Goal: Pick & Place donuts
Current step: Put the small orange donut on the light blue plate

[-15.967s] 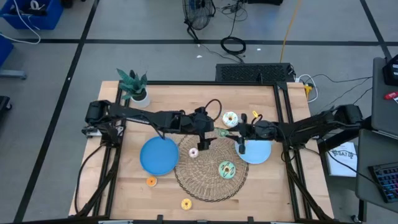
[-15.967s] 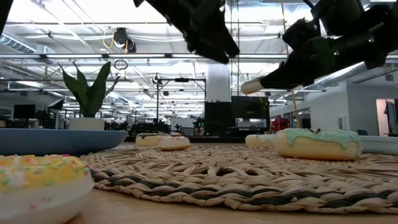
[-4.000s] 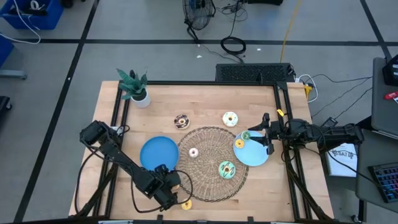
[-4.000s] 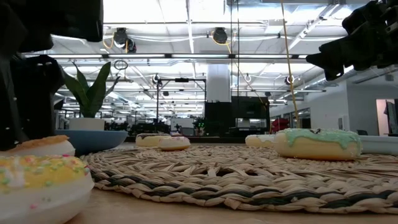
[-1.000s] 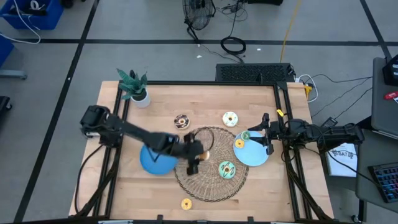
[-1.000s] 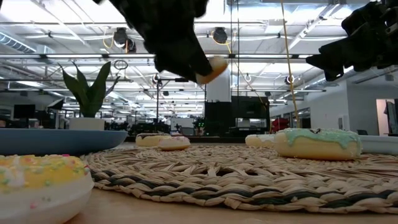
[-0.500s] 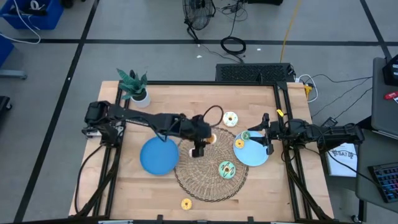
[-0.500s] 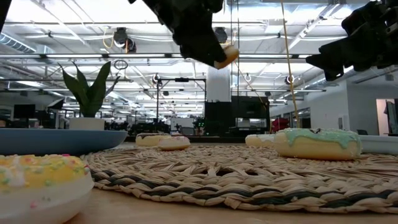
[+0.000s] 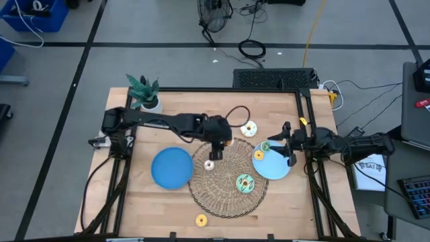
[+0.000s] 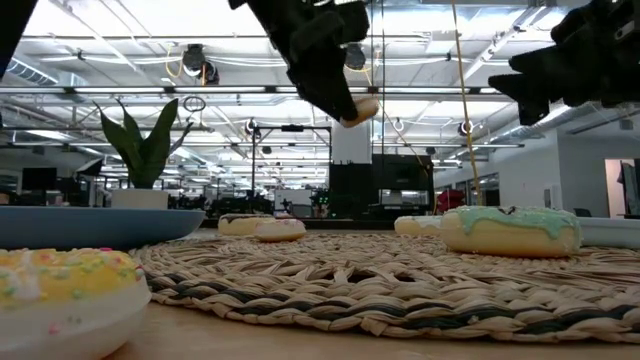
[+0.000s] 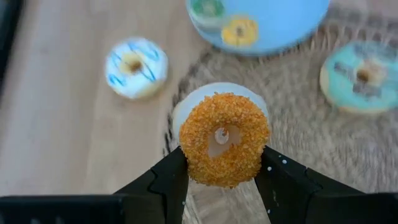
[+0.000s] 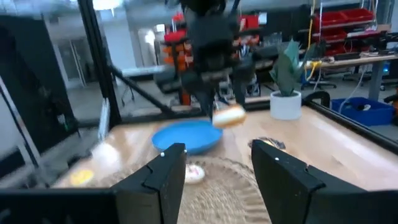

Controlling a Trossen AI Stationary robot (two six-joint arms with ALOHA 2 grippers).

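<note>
The left claw grips an orange donut above the far part of the mat; the right claw, fingers parted and holding nothing, waits over the right plate. On the tabletop, largest first: the mat with a green donut and a pink one; the left plate; a plant; a white donut; a yellow donut near the front edge.
</note>
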